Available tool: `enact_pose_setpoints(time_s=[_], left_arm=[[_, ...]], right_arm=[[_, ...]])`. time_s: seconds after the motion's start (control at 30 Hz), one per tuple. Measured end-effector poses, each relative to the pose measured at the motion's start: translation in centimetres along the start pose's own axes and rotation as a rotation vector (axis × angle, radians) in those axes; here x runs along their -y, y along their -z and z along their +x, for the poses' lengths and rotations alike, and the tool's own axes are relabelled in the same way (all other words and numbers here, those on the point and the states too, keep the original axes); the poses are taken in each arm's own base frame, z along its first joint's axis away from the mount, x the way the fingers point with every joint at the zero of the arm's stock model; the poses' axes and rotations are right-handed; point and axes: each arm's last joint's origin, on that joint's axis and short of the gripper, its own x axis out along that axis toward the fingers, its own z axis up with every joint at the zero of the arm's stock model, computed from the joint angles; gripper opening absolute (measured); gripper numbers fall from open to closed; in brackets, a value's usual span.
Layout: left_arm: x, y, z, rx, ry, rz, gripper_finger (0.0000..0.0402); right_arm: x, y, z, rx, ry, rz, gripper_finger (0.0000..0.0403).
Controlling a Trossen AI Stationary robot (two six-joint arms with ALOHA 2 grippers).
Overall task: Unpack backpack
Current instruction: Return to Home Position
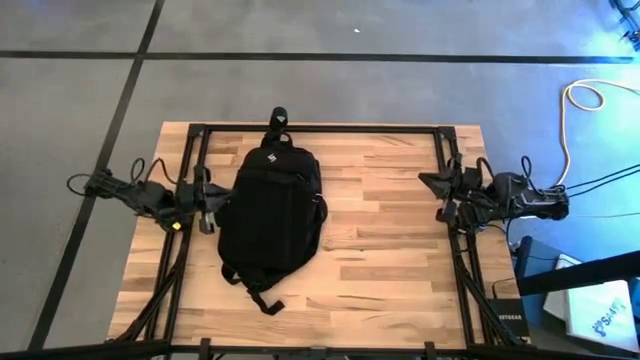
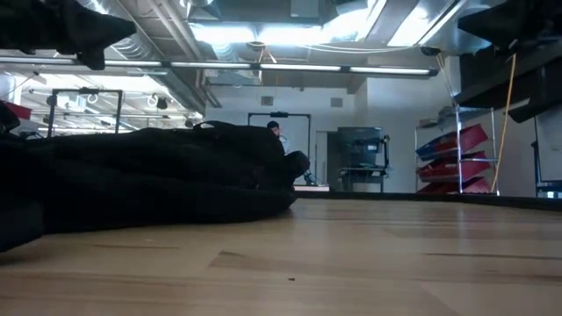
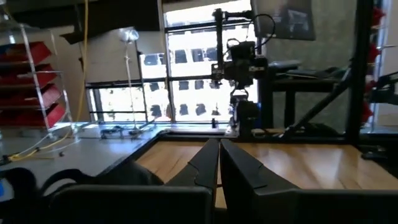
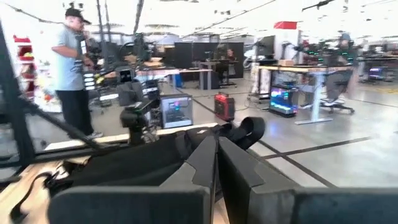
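The black backpack (image 1: 272,212) lies flat on the wooden table's left half, its top loop handle (image 1: 278,119) over the far edge and its straps trailing toward the near edge. It shows as a dark mound in the low view (image 2: 149,180) and in the right wrist view (image 4: 143,163). My left gripper (image 3: 219,163) is shut and waits at the table's left side, just beside the backpack. My right gripper (image 4: 217,163) is shut and waits at the table's right side, far from the backpack.
Bare wooden tabletop (image 1: 390,240) stretches between the backpack and the right arm. Black frame rails (image 1: 455,250) run along the table's left, right and far sides. A person (image 4: 73,74) stands in the room beyond the table.
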Motion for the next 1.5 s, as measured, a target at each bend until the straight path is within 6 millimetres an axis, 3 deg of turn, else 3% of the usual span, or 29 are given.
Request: enact_pose_setpoints(time_s=[0.23,0.37,0.53,0.63,0.8,1.13,1.3,1.5], left_arm=[[0.8,2.0,0.3,0.036,0.113,-0.02,0.0],[0.9,3.6,0.4,-0.065,0.131,-0.043,0.0],[0.7,3.5,0.5,-0.05,0.134,-0.068,0.0],[0.6,3.4,0.6,-0.045,0.138,-0.062,0.0],[0.4,3.5,0.7,-0.049,0.134,-0.063,0.0],[0.0,4.0,0.8,-0.093,0.118,-0.039,0.0],[-0.2,4.2,1.0,-0.101,0.093,0.122,0.0],[-0.2,4.2,1.0,-0.102,0.096,0.132,0.0]], right_arm=[[-1.0,3.1,1.3,0.068,-0.152,-0.011,0.0],[-1.2,4.6,1.6,0.05,-0.165,-0.017,0.0],[-1.7,6.4,1.9,0.103,-0.249,-0.023,0.0],[-1.7,7.3,2.0,0.051,-0.249,-0.05,0.0],[-1.8,7.3,2.0,0.048,-0.291,-0.053,0.0],[-1.6,8.4,2.1,-0.055,-0.211,-0.182,0.0],[-1.7,8.7,2.3,-0.085,-0.214,-0.218,0.0],[-1.7,8.7,2.3,-0.088,-0.215,-0.219,0.0]])
